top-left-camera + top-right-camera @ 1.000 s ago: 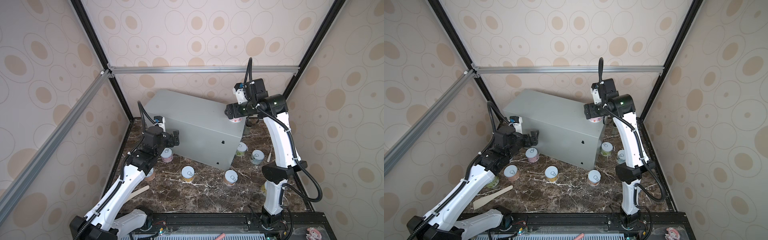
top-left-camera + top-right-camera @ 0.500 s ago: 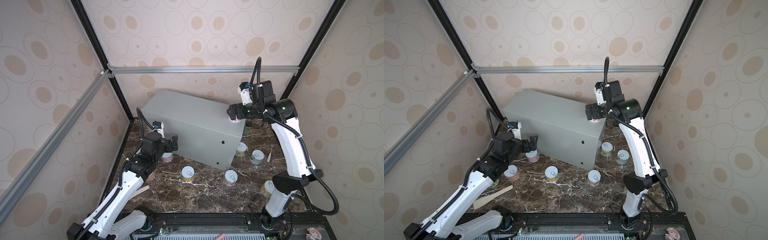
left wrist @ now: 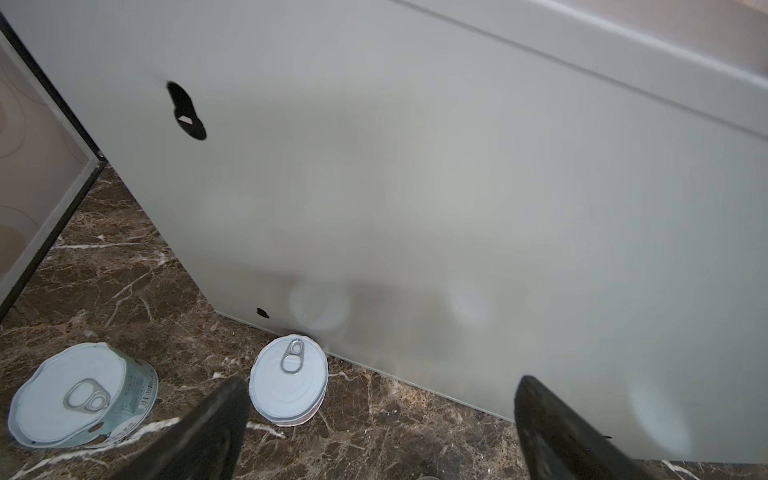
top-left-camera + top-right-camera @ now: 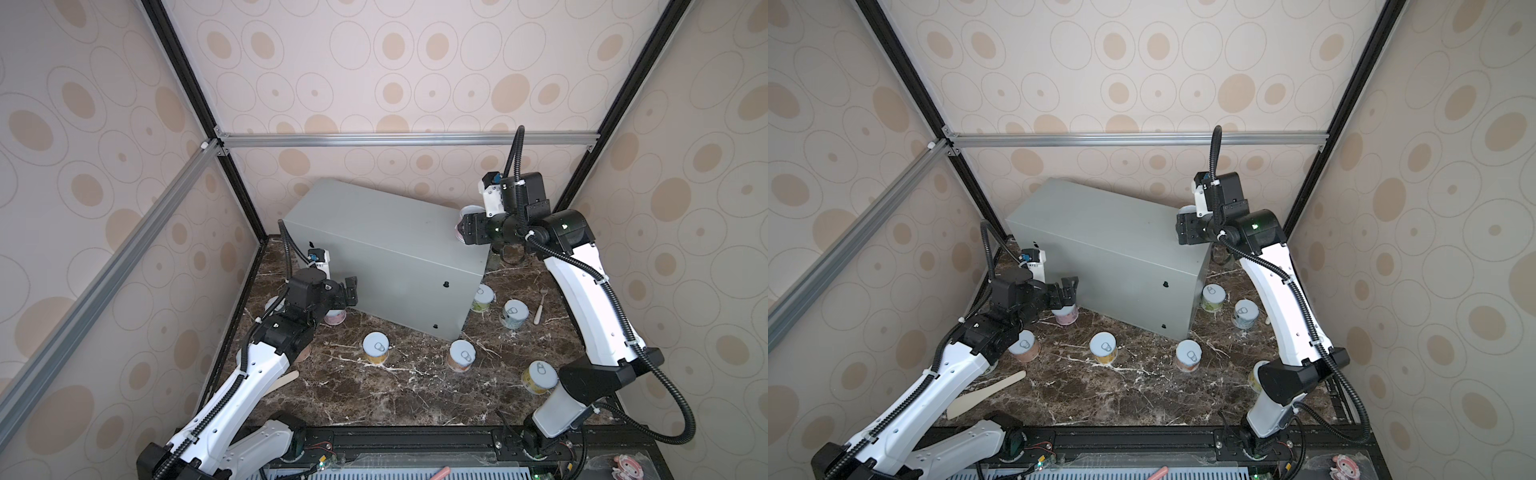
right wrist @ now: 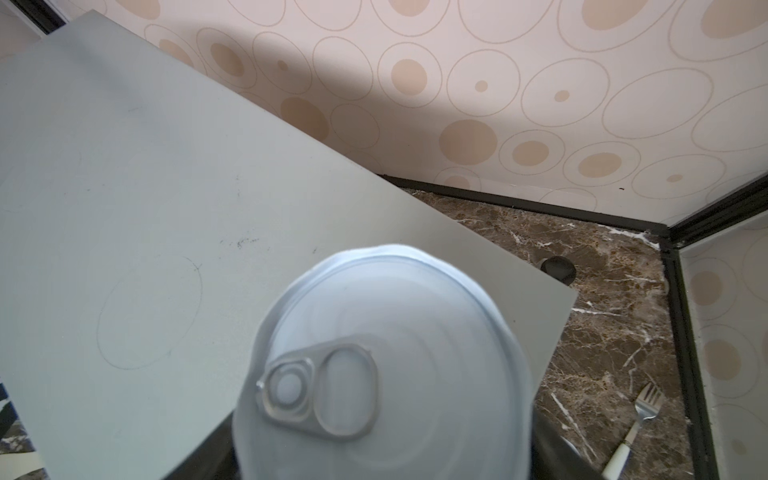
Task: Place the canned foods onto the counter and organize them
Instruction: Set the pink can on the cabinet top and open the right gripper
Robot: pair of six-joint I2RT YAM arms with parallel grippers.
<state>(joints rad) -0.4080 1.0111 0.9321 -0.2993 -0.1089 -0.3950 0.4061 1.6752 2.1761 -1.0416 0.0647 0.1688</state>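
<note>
The placing step is under way on the right, and a pick is being set up on the left. Right of centre in both top views, the right gripper [image 4: 464, 230] pinches a pull-tab can [image 5: 382, 365] over the right-hand end of the grey metal box [image 4: 386, 232]. In the right wrist view the lid sits above the corner of the box's top. Whether the base already touches the metal cannot be told. No other can stands on the box top.

Left of centre, the left gripper [image 3: 382, 386] hovers high with its jaws spread wide. It is much higher than a pink-labelled can [image 3: 289, 382] that stands on the marble worktop [image 4: 415, 395], against the foot of the box. The other cans, such as a yellow-labelled can [image 4: 376, 347], are scattered on the marble along the box's front and right end.

The held can looks too close to the edge. The next move probably calls for carrying it inward, setting it down flat and only then releasing it. The left arm would need to come down until its fingers straddle the pink can, minding the box face just behind it.
</note>
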